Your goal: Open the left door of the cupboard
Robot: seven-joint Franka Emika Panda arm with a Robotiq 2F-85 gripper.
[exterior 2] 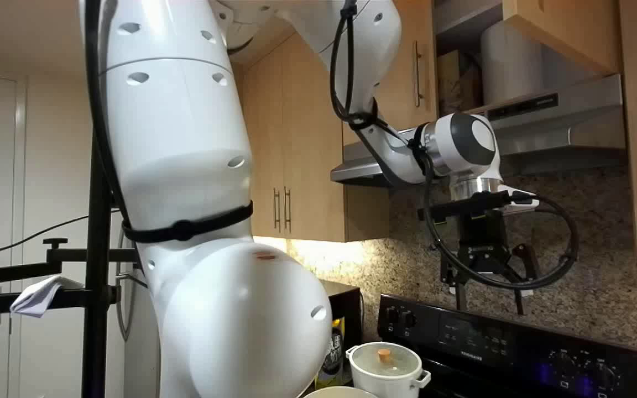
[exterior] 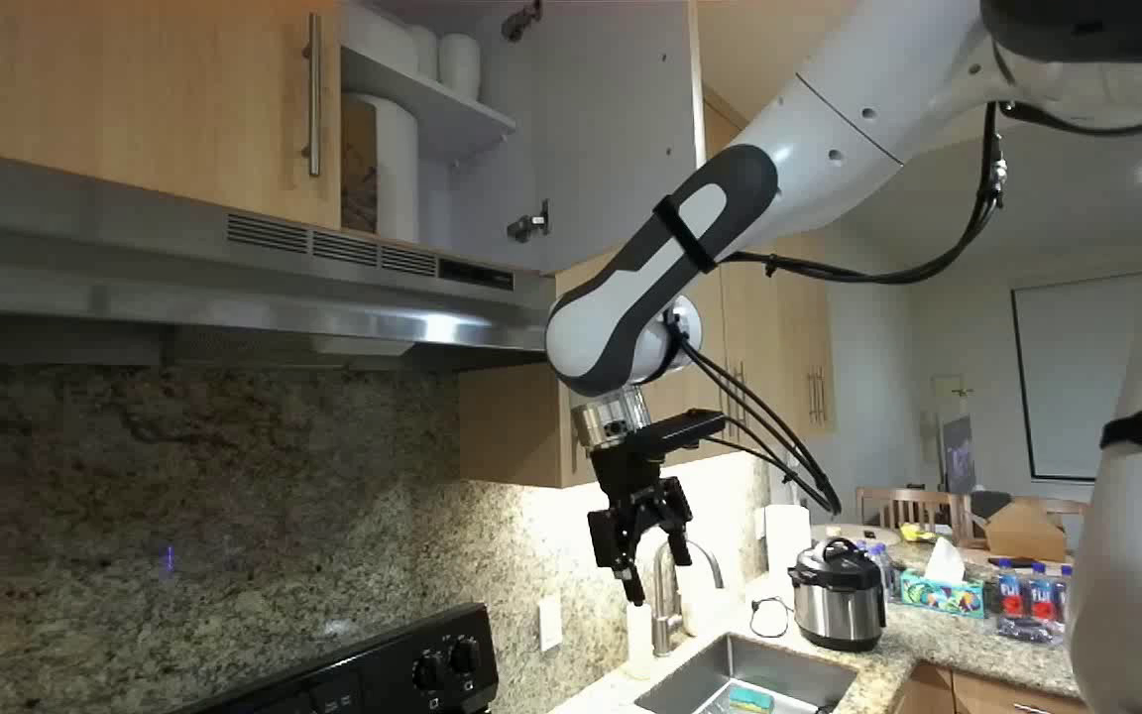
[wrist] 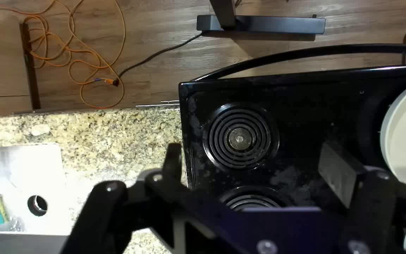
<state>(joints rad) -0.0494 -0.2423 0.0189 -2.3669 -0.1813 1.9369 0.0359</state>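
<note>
In an exterior view, the gripper is hanging spread at lower centre, the cupboard's closed left door filling the upper left.

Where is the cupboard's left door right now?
In both exterior views, the left door sits closed near the top, above the range hood, immediately left of the open compartment.

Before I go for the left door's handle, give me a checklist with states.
1. Gripper open, empty: ok.
2. Left door shut, its handle unblocked: ok.
3. Gripper at handle: not ok; it hangs lower, pointing down.
4. Handle in wrist view: not ok; stove shows instead.
5. Room past hood on the way up: cannot tell.
6. Right door clear of the path: cannot tell; it stands open.
</note>
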